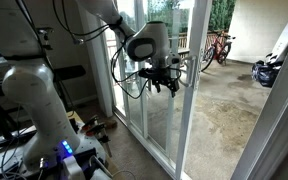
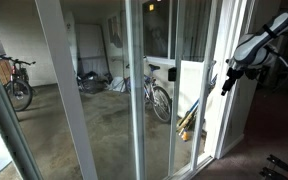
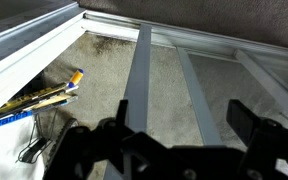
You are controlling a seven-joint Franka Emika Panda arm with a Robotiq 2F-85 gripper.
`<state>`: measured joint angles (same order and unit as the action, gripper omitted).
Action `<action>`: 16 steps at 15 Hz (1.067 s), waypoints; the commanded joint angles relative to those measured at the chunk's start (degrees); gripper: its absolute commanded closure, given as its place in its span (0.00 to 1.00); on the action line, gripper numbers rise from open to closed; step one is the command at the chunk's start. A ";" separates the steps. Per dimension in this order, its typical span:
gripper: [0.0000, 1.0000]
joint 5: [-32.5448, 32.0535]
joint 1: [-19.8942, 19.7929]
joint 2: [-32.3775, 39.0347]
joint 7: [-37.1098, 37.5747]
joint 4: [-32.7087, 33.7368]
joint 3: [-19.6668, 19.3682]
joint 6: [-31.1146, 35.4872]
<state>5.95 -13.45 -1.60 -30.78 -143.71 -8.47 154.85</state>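
My black gripper (image 1: 165, 82) hangs open in front of the white-framed sliding glass door (image 1: 196, 90), close to the glass at about handle height, with nothing between its fingers. In an exterior view taken from indoors, the gripper (image 2: 227, 80) shows in front of the panes, next to the door's edge (image 2: 220, 70). In the wrist view the gripper (image 3: 180, 128) points down alongside the glass with its jaws wide apart. One finger (image 3: 246, 118) stands right and the other left, with a grey door stile (image 3: 139, 70) between them and concrete patio floor beyond.
The white robot base (image 1: 45, 151) and cables stand on the indoor side. Bicycles (image 1: 216, 48) (image 2: 156, 97) (image 2: 19, 82) are parked on the patio. Yellow and blue long-handled items (image 3: 46, 97) lean by the white door frame (image 3: 29, 55).
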 commanded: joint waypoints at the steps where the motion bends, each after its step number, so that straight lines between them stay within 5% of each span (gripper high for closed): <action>1: 0.26 2.10 1.73 -10.43 -6.48 -13.08 -2.58 9.87; 5: 0.54 2.33 3.18 -14.52 -7.54 -19.77 -2.45 17.17; 12: 0.96 -5.29 7.22 -12.17 9.33 -12.87 -0.04 14.84; 16: 1.00 -8.09 6.37 -11.04 15.87 -10.62 1.42 18.19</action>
<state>0.66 -5.86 -13.61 -19.91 -155.62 -8.08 170.29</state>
